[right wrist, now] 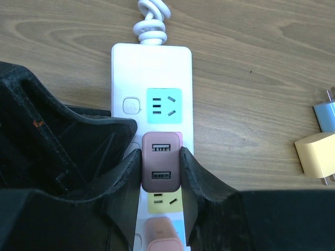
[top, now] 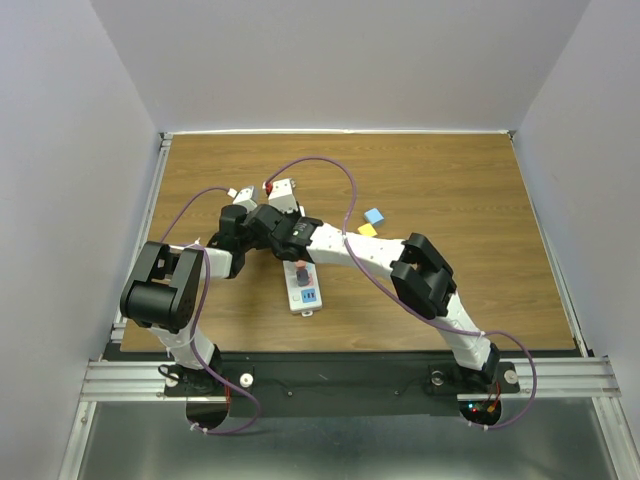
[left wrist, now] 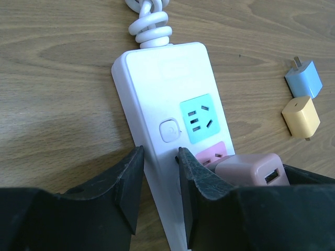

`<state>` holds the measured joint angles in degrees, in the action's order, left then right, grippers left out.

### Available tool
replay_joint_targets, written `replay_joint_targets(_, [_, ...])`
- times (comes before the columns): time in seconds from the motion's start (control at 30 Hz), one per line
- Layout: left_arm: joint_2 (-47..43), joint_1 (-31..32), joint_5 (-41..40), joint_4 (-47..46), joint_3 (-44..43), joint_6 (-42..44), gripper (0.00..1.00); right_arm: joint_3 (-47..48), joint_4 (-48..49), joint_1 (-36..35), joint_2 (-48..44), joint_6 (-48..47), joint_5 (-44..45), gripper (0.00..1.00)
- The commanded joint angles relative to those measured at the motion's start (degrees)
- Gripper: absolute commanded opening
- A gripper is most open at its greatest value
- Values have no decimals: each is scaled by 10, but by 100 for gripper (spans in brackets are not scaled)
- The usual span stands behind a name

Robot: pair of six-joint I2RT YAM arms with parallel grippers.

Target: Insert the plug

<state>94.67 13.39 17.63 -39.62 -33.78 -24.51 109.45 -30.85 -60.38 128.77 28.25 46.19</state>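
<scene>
The right hand [right wrist: 161, 175] is grasping the plug [right wrist: 160, 162] by its sides, keeping it square over the pink socket [left wrist: 215, 150] below its fingers. The left hand [left wrist: 157, 188] is straddling the edge of the strip [right wrist: 152, 63], likely bracing it against the surface [left wrist: 52, 104]; whether it is clamping cannot be told

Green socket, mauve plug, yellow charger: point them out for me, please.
green socket [right wrist: 164, 105]: right wrist view, centre of its face.
mauve plug [right wrist: 161, 162]: right wrist view, top face, between its USB ports.
yellow charger [left wrist: 301, 116]: left wrist view, middle of its body.
</scene>
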Motion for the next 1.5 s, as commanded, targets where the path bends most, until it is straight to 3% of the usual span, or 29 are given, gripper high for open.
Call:
replay_joint_targets(0.0, [8, -2, 0, 7, -13, 9, 42, -10, 40, 1, -19, -14, 32, 1])
replay_joint_targets(1.47, [15, -2, 6, 7, -16, 10, 41, -35, 117, 7, -44, -47, 20, 0])
